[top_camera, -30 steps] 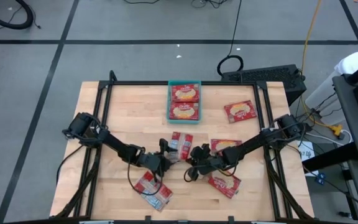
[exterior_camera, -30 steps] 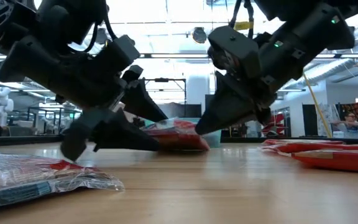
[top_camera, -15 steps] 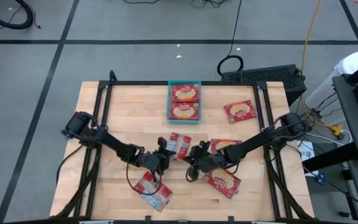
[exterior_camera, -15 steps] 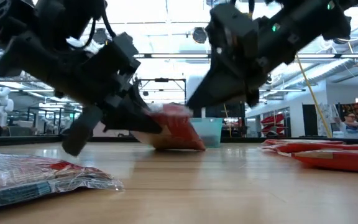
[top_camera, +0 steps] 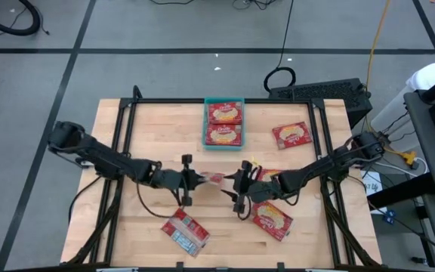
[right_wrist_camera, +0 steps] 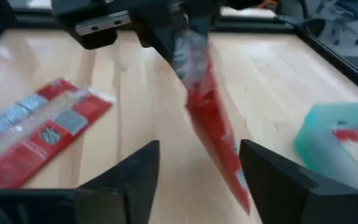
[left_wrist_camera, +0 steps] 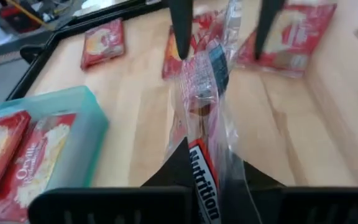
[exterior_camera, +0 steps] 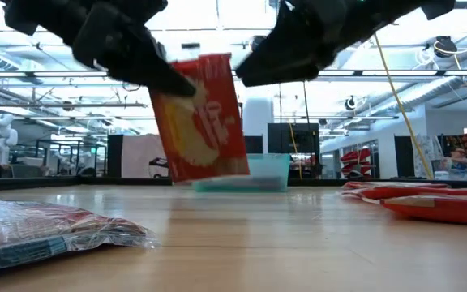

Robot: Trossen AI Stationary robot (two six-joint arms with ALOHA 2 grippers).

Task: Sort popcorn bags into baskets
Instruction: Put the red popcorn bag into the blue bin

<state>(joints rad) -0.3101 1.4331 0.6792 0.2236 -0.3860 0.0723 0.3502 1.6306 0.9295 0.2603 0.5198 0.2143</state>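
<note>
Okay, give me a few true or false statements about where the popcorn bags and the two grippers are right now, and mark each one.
1. The left gripper is shut on a popcorn bag lifted off the table. True.
2. The right gripper also clamps that bag. False: its jaws are open, apart from it.
3. The teal basket is empty. False: two bags lie in it.
4. A bag lies near the table's front edge. True.

On the pale wooden worktop (top_camera: 127, 143), the left gripper (top_camera: 196, 180) pinches a flat red popcorn packet (top_camera: 214, 179) at mid-table, with the right gripper (top_camera: 240, 186) just beside it. The shallow teal rectangular plastic tray (top_camera: 224, 101) holds two red packets (top_camera: 224, 124).
</note>
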